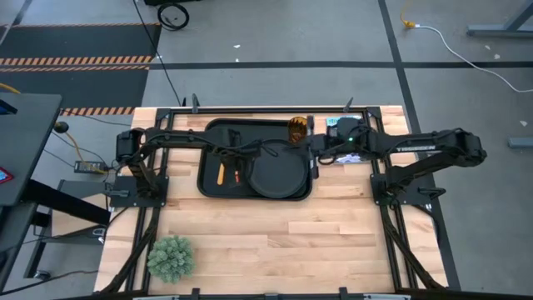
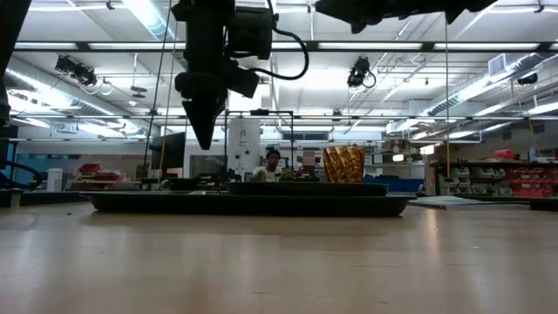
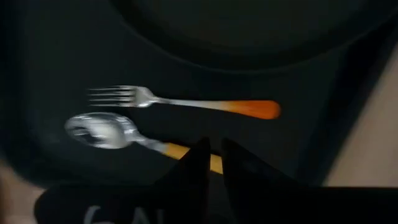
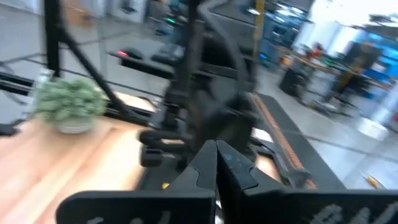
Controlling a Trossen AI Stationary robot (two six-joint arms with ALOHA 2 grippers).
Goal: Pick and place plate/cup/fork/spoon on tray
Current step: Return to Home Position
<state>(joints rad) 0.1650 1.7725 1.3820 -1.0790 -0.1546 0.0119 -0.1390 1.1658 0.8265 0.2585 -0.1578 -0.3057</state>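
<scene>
Wooden table (image 1: 266, 242); left fingers (image 3: 186, 174), tips slightly apart, straight down over tray (image 1: 210, 185); right fingers (image 4: 196, 171) together.

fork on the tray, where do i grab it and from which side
Grip the fork by its orange handle, coming straight down and closing across its width. It lies flat on the tray, so a sideways approach would likely find no hold. The handle is straight, with free gaps to the spoon on one side and the plate on the other.
</scene>
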